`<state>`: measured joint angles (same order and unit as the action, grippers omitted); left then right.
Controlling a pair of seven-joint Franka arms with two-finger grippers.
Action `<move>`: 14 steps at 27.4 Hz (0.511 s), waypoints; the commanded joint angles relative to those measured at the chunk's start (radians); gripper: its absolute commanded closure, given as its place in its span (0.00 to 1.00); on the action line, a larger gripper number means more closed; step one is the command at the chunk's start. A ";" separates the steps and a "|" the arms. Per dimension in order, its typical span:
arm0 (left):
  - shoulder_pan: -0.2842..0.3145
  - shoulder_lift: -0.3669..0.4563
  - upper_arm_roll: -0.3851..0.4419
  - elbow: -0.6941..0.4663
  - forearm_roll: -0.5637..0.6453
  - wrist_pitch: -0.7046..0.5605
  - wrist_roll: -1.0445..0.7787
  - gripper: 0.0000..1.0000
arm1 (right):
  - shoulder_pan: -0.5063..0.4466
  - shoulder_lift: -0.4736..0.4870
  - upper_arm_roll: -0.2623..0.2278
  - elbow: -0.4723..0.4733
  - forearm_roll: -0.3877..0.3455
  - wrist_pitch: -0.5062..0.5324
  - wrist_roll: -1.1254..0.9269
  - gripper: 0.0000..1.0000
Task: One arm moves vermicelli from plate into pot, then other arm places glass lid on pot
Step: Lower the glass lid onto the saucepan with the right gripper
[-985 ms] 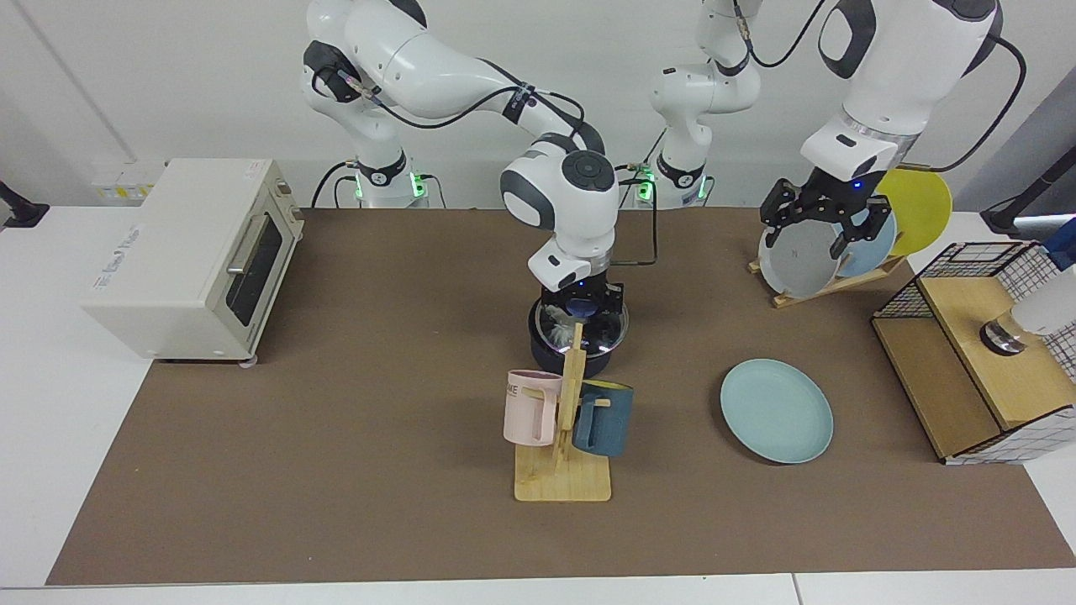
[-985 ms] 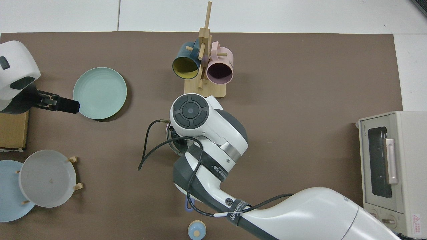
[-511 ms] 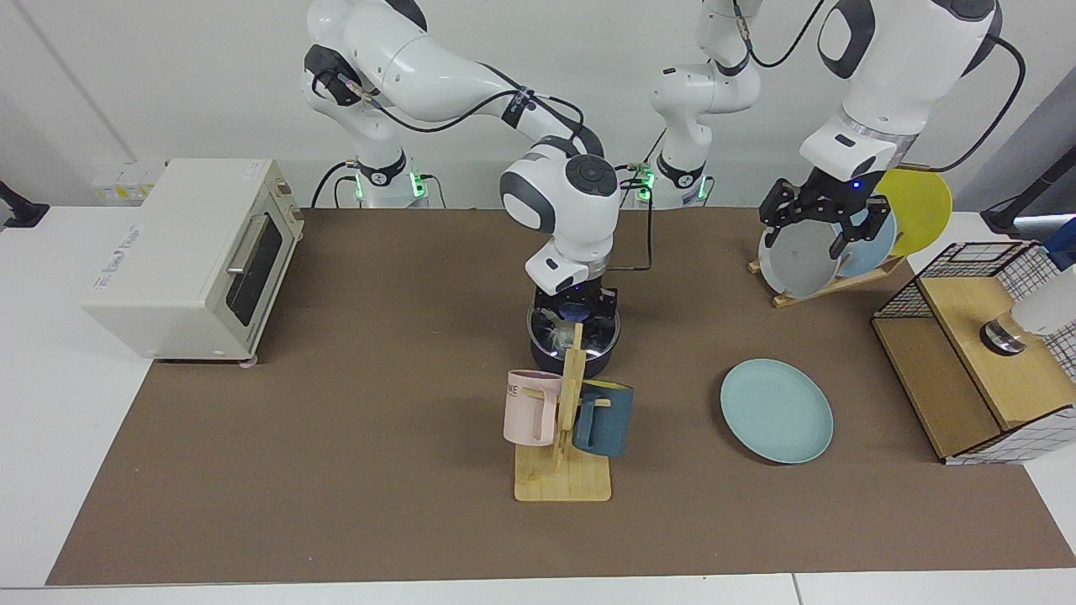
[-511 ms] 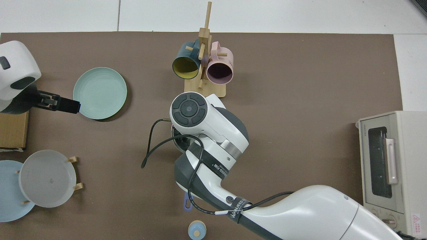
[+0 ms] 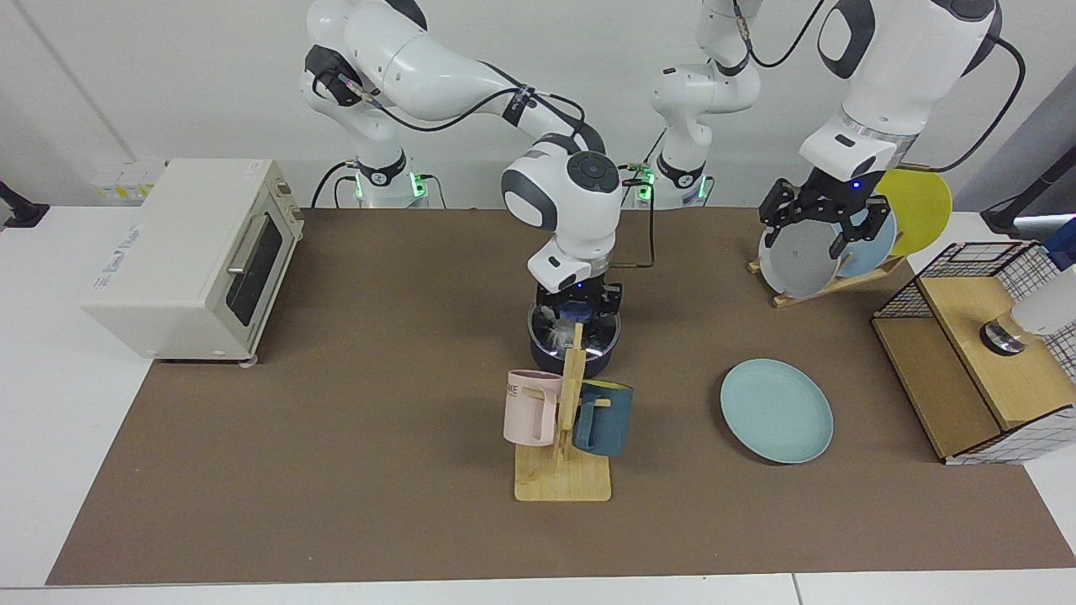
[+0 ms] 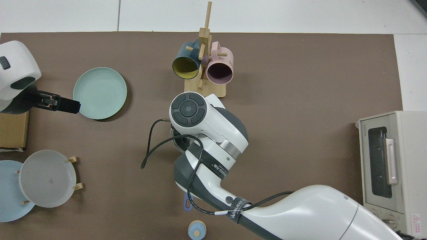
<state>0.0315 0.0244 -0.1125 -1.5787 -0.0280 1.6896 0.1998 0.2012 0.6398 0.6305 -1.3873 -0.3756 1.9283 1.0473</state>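
Note:
The black pot (image 5: 588, 360) stands mid-table behind the mug rack, and the glass lid (image 5: 598, 333) lies on it. White vermicelli (image 5: 551, 330) shows through the glass. My right gripper (image 5: 577, 309) reaches straight down and is opening to let go of the lid's blue knob. In the top view the right arm covers the pot except for a bit of rim (image 6: 173, 139) and the handle's end (image 6: 187, 203). The light-teal plate (image 5: 776, 410) (image 6: 99, 93) lies bare. My left gripper (image 5: 825, 225) (image 6: 58, 103) waits open, raised near the light-teal plate.
A mug rack (image 5: 561, 479) with a pink mug (image 5: 531, 407) and a navy mug (image 5: 602, 418) stands just in front of the pot. A toaster oven (image 5: 193, 260) is at the facing view's left. A rack of plates (image 5: 803, 262) and a wire-and-wood box (image 5: 983, 361) are at its right.
My right arm has lowered the glass lid from a tilt just above the pot down onto its rim. The left arm has not moved.

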 commanded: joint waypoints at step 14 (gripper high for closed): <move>-0.004 -0.015 0.004 -0.026 -0.009 0.008 0.000 0.00 | -0.054 -0.109 0.090 0.094 -0.020 -0.236 -0.165 0.00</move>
<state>0.0315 0.0244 -0.1125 -1.5795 -0.0280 1.6889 0.1998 0.1727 0.5682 0.7075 -1.3150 -0.3842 1.7661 0.9773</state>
